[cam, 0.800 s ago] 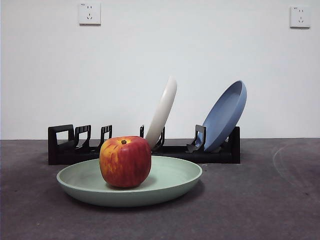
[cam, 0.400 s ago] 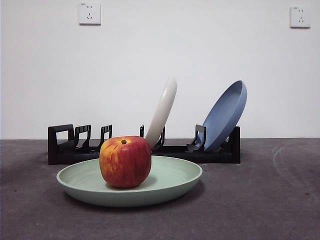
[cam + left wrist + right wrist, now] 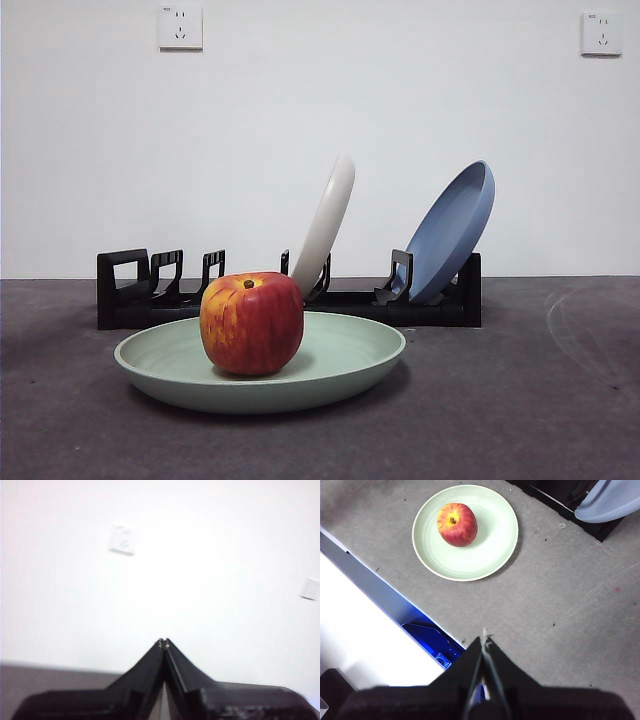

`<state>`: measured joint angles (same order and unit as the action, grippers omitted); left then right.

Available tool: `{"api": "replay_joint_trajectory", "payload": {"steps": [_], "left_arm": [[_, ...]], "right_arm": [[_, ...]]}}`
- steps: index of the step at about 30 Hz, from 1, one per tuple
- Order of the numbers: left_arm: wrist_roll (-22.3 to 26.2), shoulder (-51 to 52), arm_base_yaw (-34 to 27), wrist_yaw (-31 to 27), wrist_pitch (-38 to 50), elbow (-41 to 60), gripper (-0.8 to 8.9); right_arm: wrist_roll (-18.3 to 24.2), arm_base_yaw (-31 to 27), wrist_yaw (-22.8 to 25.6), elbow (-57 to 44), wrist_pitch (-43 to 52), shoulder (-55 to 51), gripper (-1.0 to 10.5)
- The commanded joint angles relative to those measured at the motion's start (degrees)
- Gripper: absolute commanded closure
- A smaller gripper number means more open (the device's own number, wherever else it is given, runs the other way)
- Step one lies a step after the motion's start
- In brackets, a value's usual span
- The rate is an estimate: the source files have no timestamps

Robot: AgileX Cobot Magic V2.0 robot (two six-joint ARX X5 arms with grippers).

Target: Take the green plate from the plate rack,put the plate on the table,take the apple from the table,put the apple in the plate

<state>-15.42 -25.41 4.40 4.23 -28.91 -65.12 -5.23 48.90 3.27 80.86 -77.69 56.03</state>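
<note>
Dark grey table (image 3: 520, 400), apple (image 3: 251, 323) in green plate (image 3: 345, 355) at centre, unmoved since earlier, both claws, left gripper (image 3: 163, 642) and right gripper (image 3: 484, 639), pressed together.

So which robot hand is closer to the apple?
Probably the right. The right gripper hangs shut above the table, with the apple on the green plate in its view. The left gripper, shut, sees mostly wall.

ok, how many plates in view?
3. Green plate flat on the table, holding the apple; white plate and blue plate leaning in the rack behind it.
</note>
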Motion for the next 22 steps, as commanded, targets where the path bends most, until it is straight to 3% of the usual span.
{"api": "replay_joint_trajectory", "payload": {"steps": [1,4,8,15,22], "left_arm": [[4.1,4.7,-1.8,9.5,13.3,11.9,8.17],[4.1,9.7,-2.1,13.2,24.1,24.5,8.17],[4.1,15.5,-2.4,11.0,31.2,39.3,8.17],[-0.1,23.5,-2.5,-3.8,31.4,54.6,8.17],[1.4,25.1,-2.7,-7.5,31.3,60.7,8.17]], "right_arm": [[-0.1,0.1,0.2,-0.4,-1.3,0.1,9.6],[-0.1,0.1,0.2,-0.4,-1.3,0.1,9.6],[-0.1,0.1,0.2,-0.4,-1.3,0.0,9.6],[-0.1,0.1,0.2,-0.4,-1.3,0.2,9.6],[-0.1,0.1,0.2,-0.4,-1.3,0.3,9.6]]}}
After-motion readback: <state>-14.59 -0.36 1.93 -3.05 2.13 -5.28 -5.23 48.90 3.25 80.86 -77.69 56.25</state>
